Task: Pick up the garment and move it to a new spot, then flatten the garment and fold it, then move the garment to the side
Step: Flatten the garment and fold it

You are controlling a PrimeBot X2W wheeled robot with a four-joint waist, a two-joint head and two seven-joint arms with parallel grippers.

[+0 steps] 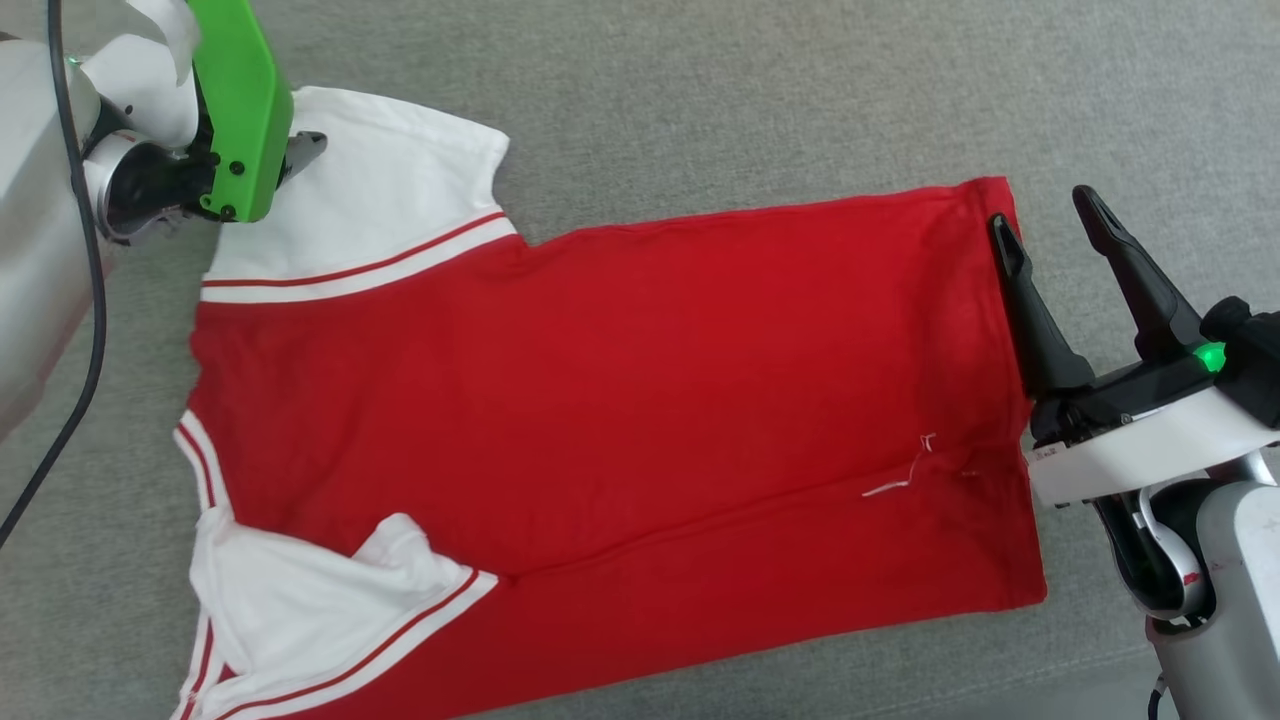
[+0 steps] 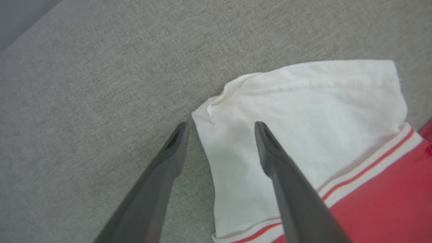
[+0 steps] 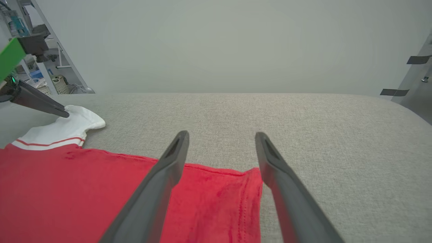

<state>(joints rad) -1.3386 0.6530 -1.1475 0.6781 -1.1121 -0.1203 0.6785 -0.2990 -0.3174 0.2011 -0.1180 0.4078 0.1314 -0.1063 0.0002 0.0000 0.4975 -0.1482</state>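
Note:
The garment [image 1: 600, 380], a red T-shirt with white sleeves, lies spread on the grey fabric surface, neck to the left and hem to the right. Its upper sleeve [image 2: 303, 111] lies flat, while the lower sleeve [image 1: 330, 590] is rumpled. A white thread [image 1: 900, 475] sits near the hem. My left gripper [image 2: 221, 125] is open, straddling the outer corner of the upper sleeve: one finger over the white cloth, the other over the bare surface. My right gripper [image 1: 1042, 212] stands open at the hem's far corner [image 3: 249, 179], with nothing between its fingers.
Grey fabric surface [image 1: 800, 90] stretches beyond the shirt. A black cable [image 1: 95, 300] hangs along my left arm. The right wrist view shows the surface's far edge against a pale wall, cluttered shelving [image 3: 50, 77] at the left and a taped panel [image 3: 415, 67] at the right.

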